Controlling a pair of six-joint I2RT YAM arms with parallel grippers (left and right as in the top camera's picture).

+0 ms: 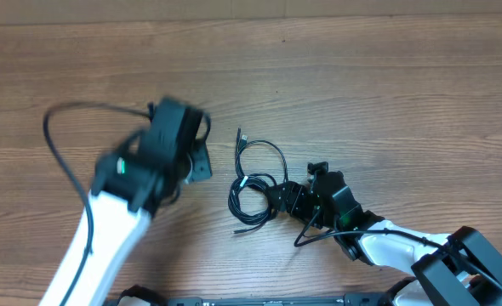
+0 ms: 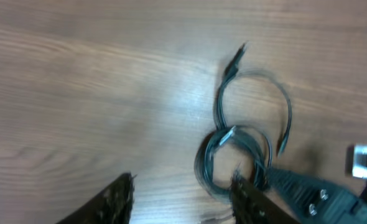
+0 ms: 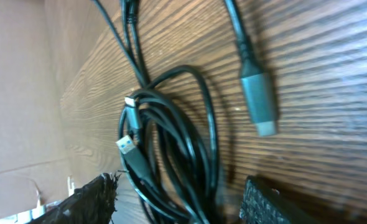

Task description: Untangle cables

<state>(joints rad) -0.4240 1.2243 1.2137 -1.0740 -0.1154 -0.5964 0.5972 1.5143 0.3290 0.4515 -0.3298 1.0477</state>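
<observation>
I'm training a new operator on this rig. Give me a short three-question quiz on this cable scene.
1. True or false: the left gripper grips a cable.
2. Which is nearer the cables? A) left gripper B) right gripper
3. Fill in: the cables lie on a ___ table.
Key: 1 false; 2 B; 3 wooden.

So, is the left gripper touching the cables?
Apart. The overhead view shows bare table between the left gripper and the cables.
</observation>
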